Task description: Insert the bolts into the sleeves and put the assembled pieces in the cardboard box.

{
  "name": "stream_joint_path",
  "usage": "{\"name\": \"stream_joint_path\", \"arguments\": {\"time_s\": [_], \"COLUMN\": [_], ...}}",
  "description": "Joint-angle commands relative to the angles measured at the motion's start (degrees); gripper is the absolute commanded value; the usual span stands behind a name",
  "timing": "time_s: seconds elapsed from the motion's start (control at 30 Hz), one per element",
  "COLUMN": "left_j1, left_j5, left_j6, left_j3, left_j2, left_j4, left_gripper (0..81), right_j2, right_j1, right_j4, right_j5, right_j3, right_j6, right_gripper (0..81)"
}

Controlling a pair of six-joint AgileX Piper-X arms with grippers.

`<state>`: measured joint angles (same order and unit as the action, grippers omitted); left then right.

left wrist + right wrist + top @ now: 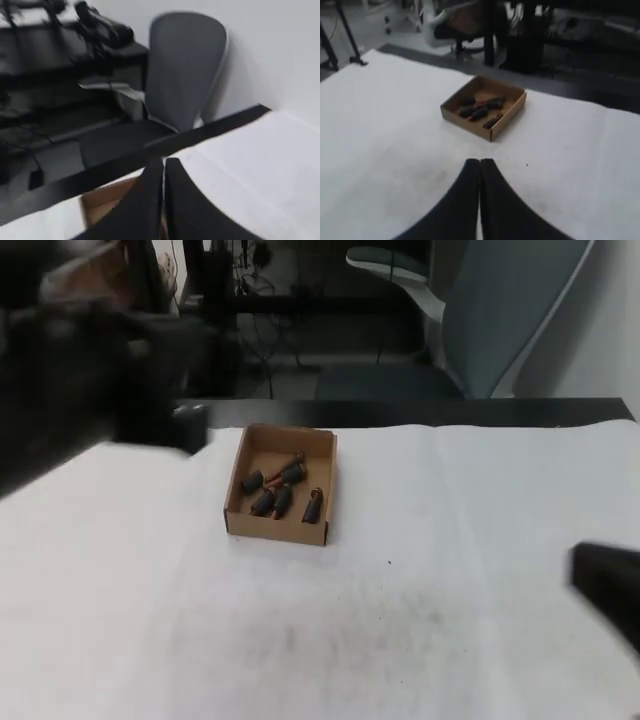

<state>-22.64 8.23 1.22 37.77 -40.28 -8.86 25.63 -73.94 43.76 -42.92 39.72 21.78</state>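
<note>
Nearest, at the right edge of the counter [420, 412] under its white cloth [400, 640], the dark right arm [606, 585] sits low over the fabric. The right claw [480, 164] is closed. Its two black fingers are pressed together tip to tip with nothing between them. It points across bare cloth toward the box and is well apart from it.

Farther in, left of centre, the shallow brown cardboard box [275, 527] rests flat on the cloth with its top open. Inside lie several short dark sleeves [283, 498], some with reddish bolts [296, 460] showing at their ends. Most are loosely clustered on the box floor, and one piece lies apart toward the right wall. I cannot tell their exact number.

Beyond the box, at the far left, the left arm [90, 390] is a dark blur above the counter. The left claw [163, 170] is also closed, fingers together and empty, with a corner of the box just beneath it.

Farthest back, past the counter's black far edge, stands a grey office chair [186, 65].
</note>
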Motion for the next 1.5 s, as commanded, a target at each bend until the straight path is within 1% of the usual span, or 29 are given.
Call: {"name": "stream_joint_path", "arguments": {"time_s": [0.0,0.03,0.07,0.13,0.17,0.23,0.3,0.37,0.4,0.43,0.5,0.57,0.6,0.67,0.7,0.77,0.8,0.83,0.9,0.97,1.03,1.1,1.2,1.33,1.37,1.4,1.47], "left_j1": [0.1,0.1,0.1,0.1,0.1,0.1,0.1,0.1,0.1,0.1,0.1,0.3,0.5,1.5,2.1,3.7,4.5,5.4,7.1,8.9,10.3,11.4,12.3,12.3,12.3,12.3,12.3], "left_j5": [-10.5,-14.8,-18.5,-22.4,-22.2,-22.2,-22.3,-23.7,-24.1,-24.9,-27.3,-27.9,-27.9,-27.9,-27.9,-26.5,-25.3,-23.3,-19.8,-17.1,-14.7,-12.5,-9.0,-6.7,-6.7,-6.8,-6.8], "left_j6": [-0.8,-0.8,-0.6,2.0,3.0,3.2,3.2,2.9,2.9,2.9,2.9,3.0,3.3,3.3,3.0,1.8,1.0,-0.6,-4.5,-7.1,-7.3,-7.3,-7.3,-7.3,-7.3,-7.3,-7.3], "left_j3": [-4.6,-6.0,-7.0,-9.5,-10.7,-12.8,-14.5,-16.2,-16.7,-17.0,-17.1,-17.1,-17.2,-17.7,-18.2,-20.0,-21.0,-22.1,-24.2,-26.4,-28.0,-29.6,-31.1,-32.0,-32.1,-32.3,-32.7], "left_j2": [12.9,16.5,20.4,26.7,28.6,31.0,31.5,31.2,31.1,31.1,31.1,31.1,31.1,31.1,31.1,31.1,31.1,31.0,31.0,31.0,30.9,30.9,30.9,30.9,30.9,30.9,30.9], "left_j4": [-2.8,-4.3,-5.2,-7.1,-8.2,-10.3,-11.9,-11.6,-11.5,-11.3,-11.8,-11.8,-11.8,-11.8,-11.8,-11.7,-11.7,-11.7,-11.3,-10.8,-10.1,-9.7,-10.4,-11.1,-11.2,-11.6,-12.3], "left_gripper": [1.8,1.8,1.8,1.8,1.8,1.8,1.8,1.8,1.8,1.8,1.8,1.8,1.8,1.8,1.8,1.8,1.8,1.8,1.8,1.8,1.8,1.8,1.8,1.8,1.8,1.8,1.8], "right_j2": [-4.5,-4.8,-4.3,-2.9,-1.5,1.4,4.7,8.3,10.2,11.6,14.6,16.0,16.0,15.7,15.2,13.6,12.6,10.8,7.1,3.3,-1.4,-6.3,-14.8,-22.0,-22.8,-23.2,-23.2], "right_j1": [-1.2,-1.2,-1.1,-0.6,-0.2,1.4,4.7,10.0,14.4,17.8,27.3,37.8,42.1,52.0,56.3,62.6,65.3,66.9,69.1,69.5,69.5,69.5,69.5,69.5,69.5,69.5,69.5], "right_j4": [-1.4,-2.3,-5.5,-14.6,-20.1,-29.0,-33.2,-33.8,-33.8,-33.8,-34.3,-34.3,-34.3,-34.2,-34.2,-32.6,-30.9,-28.8,-20.5,-14.1,-11.0,-9.9,-8.3,-16.2,-16.5,-15.3,-11.9], "right_j5": [-9.3,-11.4,-12.7,-12.1,-10.3,-9.5,-9.9,-7.8,-4.5,-2.5,2.0,10.0,13.9,22.5,26.1,34.4,37.8,41.4,44.8,44.7,45.1,46.7,46.8,46.8,47.4,49.8,55.1], "right_j3": [-2.0,-2.6,-3.7,-6.3,-8.2,-10.4,-11.7,-12.1,-12.2,-12.2,-12.2,-12.2,-12.2,-12.3,-12.3,-12.3,-12.3,-12.3,-12.3,-12.9,-14.5,-16.7,-21.3,-26.6,-27.7,-29.0,-31.7], "right_j6": [-5.0,-8.4,-14.7,-24.8,-30.4,-37.8,-38.8,-36.9,-36.3,-36.3,-35.1,-31.4,-29.7,-26.5,-26.4,-27.7,-27.9,-27.9,-28.7,-29.0,-28.5,-26.7,-23.0,-21.8,-19.8,-18.3,-18.0], "right_gripper": [0.4,0.4,0.4,0.4,0.4,0.4,0.4,0.4,0.4,0.4,0.4,0.4,0.4,0.4,0.4,0.4,0.4,0.4,0.4,0.4,0.4,0.4,0.4,0.4,0.4,0.4,0.4]}}
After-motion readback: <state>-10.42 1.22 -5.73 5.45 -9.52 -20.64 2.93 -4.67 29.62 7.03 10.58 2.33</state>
